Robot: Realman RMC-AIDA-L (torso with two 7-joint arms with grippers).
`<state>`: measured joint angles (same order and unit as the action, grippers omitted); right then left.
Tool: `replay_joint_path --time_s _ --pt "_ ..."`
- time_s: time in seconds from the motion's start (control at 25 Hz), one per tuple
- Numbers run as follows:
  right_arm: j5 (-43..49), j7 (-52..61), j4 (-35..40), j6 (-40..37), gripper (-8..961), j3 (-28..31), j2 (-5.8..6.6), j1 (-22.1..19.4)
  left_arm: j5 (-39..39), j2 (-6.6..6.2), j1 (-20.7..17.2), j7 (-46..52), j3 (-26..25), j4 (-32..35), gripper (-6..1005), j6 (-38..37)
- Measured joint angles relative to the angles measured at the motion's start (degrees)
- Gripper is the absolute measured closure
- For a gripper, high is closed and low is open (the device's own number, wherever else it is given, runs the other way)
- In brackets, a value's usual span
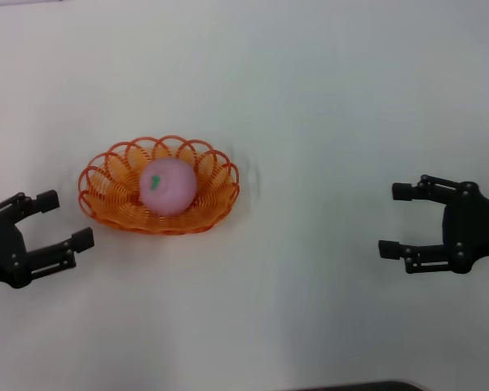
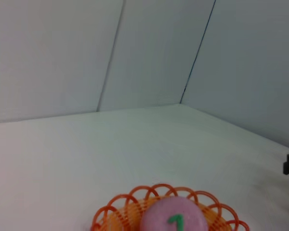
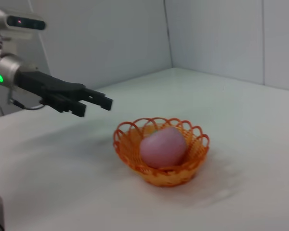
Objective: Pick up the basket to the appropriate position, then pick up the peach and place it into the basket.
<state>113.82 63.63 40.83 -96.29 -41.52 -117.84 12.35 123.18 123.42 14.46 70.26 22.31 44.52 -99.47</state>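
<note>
The orange basket (image 1: 106, 191) stands on the white table, left of centre. The pale pink peach (image 1: 168, 186) lies inside it, green mark up. Both also show in the left wrist view, basket (image 2: 118, 211) and peach (image 2: 176, 222), and in the right wrist view, basket (image 3: 195, 156) and peach (image 3: 163, 147). My left gripper (image 1: 63, 220) is open and empty, just left of the basket, apart from it; it also shows in the right wrist view (image 3: 94, 105). My right gripper (image 1: 395, 220) is open and empty at the right, well away from the basket.
The white table (image 1: 310, 98) stretches around the basket. Pale walls (image 2: 135, 48) meet in a corner behind the table. A dark edge (image 1: 350, 385) shows at the front of the table.
</note>
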Motion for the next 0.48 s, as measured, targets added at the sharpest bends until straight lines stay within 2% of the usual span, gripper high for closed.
replay_joint_path --time_s 0.2,0.48 --pt "1.29 -1.59 -0.04 0.81 -4 2.77 0.1 0.12 3.33 -0.05 0.33 0.2 0.35 -0.15 114 -0.26" --pt "3.03 -2.07 -0.01 3.13 -4 2.68 0.05 2.25 4.4 -0.09 0.83 0.43 0.18 -0.4 115 0.07"
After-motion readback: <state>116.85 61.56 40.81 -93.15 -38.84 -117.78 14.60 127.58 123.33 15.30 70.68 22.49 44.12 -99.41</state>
